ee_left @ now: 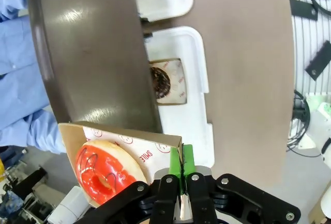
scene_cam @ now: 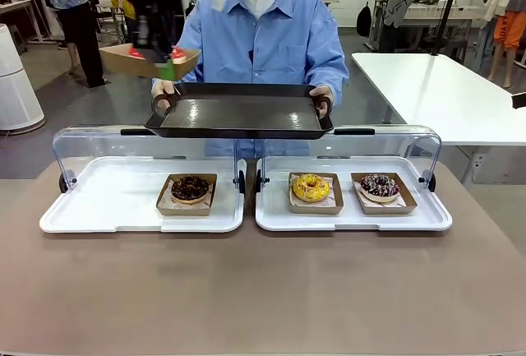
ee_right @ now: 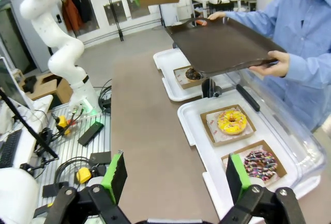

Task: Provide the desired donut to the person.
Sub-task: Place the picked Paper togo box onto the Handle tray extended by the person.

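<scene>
The red-glazed donut (ee_left: 103, 169) is carried in an open paper box (ee_left: 155, 140), which is held in the air at the short edge of the black tray (scene_cam: 238, 113), near the corner by one of the person's hands and above the level of the table (scene_cam: 246, 298). The box is pinched by its side wall between the jaws of the left gripper (ee_left: 181, 158), pressed together on the cardboard, probably so that the glaze is left untouched and the box stays level. The black tray is held flat by both handles by the person (scene_cam: 263, 35), out over the far edge of the table, evidently so that the box can be set down on it; nothing is carried on it yet. Below it, two white trays are laid side by side, each with its clear lid swung up at the far edge. On the one at the robot's left (scene_cam: 82, 223) a chocolate donut (scene_cam: 190, 187) is kept by the inner edge; on the other (scene_cam: 353, 224) a yellow donut (scene_cam: 310, 187) and a sprinkled donut (scene_cam: 380, 185) are set in a row. Four donuts are counted, each in its own box: one held, three left behind. The right gripper (ee_right: 176, 176) is kept back at the near edge of the table, its jaws spread wide with nothing between them
</scene>
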Tool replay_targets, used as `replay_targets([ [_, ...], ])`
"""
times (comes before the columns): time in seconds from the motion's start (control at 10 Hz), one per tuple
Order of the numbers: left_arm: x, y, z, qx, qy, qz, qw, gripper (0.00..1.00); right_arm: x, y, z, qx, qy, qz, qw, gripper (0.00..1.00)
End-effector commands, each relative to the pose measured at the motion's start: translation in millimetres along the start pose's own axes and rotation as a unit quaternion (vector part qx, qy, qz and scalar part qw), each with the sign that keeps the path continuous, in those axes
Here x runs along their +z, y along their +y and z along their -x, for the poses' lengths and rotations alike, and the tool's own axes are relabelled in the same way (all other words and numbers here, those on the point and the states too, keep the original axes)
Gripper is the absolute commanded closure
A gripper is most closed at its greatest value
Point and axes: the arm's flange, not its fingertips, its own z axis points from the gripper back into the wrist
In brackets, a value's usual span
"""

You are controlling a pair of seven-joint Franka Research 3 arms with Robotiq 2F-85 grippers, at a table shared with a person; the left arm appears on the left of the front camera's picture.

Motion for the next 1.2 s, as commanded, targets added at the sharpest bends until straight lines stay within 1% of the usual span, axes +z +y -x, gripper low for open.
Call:
replay_targets([
  [0.0, -6.7, 41.3, -18.9, 0.040, 0.016, 0.007, 0.999, 0.98, 0.1, 0.3, 0.2, 0.001, -0.004, -0.002, 1.000, 0.00],
  [0.3, -48.8, 89.6, -22.1, 0.057, -0.001, 0.014, 0.998, 0.98, 0.1, 0.3, 0.2, 0.001, -0.004, -0.002, 1.000, 0.00],
  [0.4, -66.1, 100.2, -18.7, 0.054, -0.025, 0.024, 0.998, 0.98, 0.1, 0.3, 0.2, 0.001, -0.004, -0.002, 1.000, 0.00],
  [0.5, -78.5, 109.6, -17.2, 0.050, -0.034, 0.037, 0.997, 0.98, 0.1, 0.3, 0.2, 0.001, -0.004, -0.002, 1.000, 0.00],
  [0.9, -115.4, 125.6, -11.1, 0.041, -0.049, 0.052, 0.997, 0.98, 0.1, 0.3, 0.2, 0.001, -0.004, -0.002, 1.000, 0.00],
  [1.1, -130.2, 128.1, -7.0, 0.034, -0.055, 0.047, 0.997, 0.98, 0.1, 0.3, 0.2, 0.001, -0.004, -0.002, 1.000, 0.00],
])
